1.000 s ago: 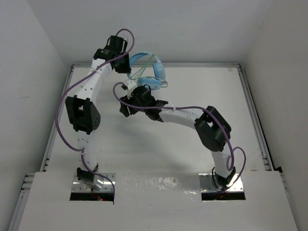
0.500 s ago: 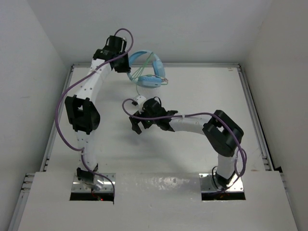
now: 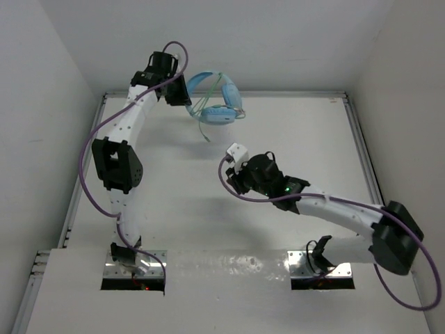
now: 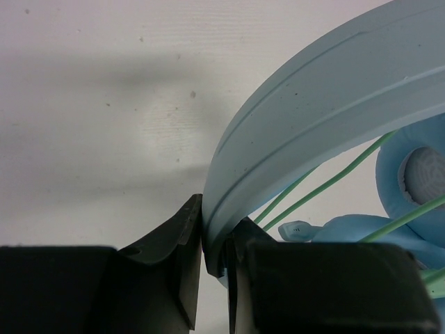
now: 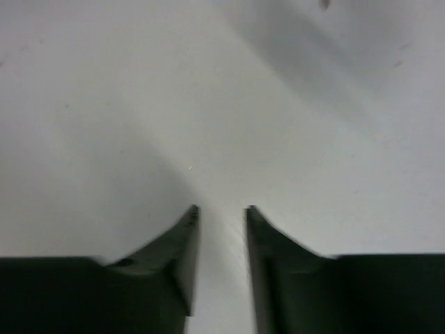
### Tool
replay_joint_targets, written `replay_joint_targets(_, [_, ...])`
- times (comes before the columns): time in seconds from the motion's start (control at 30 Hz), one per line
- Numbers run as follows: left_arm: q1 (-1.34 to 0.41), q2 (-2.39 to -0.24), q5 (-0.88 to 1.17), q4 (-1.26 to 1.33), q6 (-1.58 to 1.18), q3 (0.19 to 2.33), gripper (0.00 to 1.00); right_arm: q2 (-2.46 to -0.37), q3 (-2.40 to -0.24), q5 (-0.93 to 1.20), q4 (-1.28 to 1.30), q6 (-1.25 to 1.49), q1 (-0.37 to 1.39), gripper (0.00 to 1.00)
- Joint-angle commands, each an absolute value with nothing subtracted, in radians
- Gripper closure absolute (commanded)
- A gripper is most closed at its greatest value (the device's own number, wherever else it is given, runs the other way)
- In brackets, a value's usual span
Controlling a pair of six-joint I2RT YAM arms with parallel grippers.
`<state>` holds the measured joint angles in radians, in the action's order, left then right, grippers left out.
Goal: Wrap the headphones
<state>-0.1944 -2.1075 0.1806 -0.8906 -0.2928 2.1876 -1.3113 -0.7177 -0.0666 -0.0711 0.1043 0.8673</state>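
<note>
Overhead view of a white table [image 3: 174, 209] walled on three sides, with two white robot arms bolted at its near edge; thick purple cables [image 3: 87, 163] trail along both arms. The left arm [image 3: 118, 149] reaches up along the left side towards the far edge; its left gripper [image 4: 215, 233] is clamped shut on the curved headband [image 4: 313, 104] of the light blue headphones [image 3: 217, 99], the band pinched between the two black fingers. The headphones hang in the air above the far edge of the table, left of centre, with the headband arching upward and the padded ear cups [image 4: 417, 174] together below it; the thin pale green cable [image 4: 327, 184] runs in strands between band and cups, and one loose end dangles below towards the table [image 3: 206, 132]. The right arm [image 3: 341, 209] stretches low from the near right corner towards the table's middle, well apart from the headphones; the right gripper [image 5: 221, 212] points at bare table, its fingers slightly parted with nothing between them.
</note>
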Motion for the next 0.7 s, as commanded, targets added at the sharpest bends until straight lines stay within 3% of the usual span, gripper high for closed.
replay_joint_targets(0.0, [-0.187,-2.033,0.304,-0.805,-0.347,2.175,1.00,-1.189,-0.813,-0.167,-0.060,0.080,0.868,0.61])
replay_joint_targets(0.17, [-0.192,-2.025,0.360,-0.805,-0.334,2.111,1.00,-1.187,-1.039,-0.362,0.041,0.155,0.809,0.44])
replay_joint_targets(0.33, [-0.207,-2.002,0.370,-0.821,-0.318,2.051,1.00,-1.411,-1.463,-0.206,0.328,0.305,0.592,0.28])
replay_joint_targets(0.47, [-0.219,-1.979,0.376,-0.819,-0.321,2.014,1.00,-1.581,-1.644,-0.199,0.425,0.276,0.571,0.21])
replay_joint_targets(0.67, [-0.242,-1.962,0.354,-0.808,-0.325,2.014,1.00,-1.746,-1.764,-0.150,0.463,0.301,0.543,0.20])
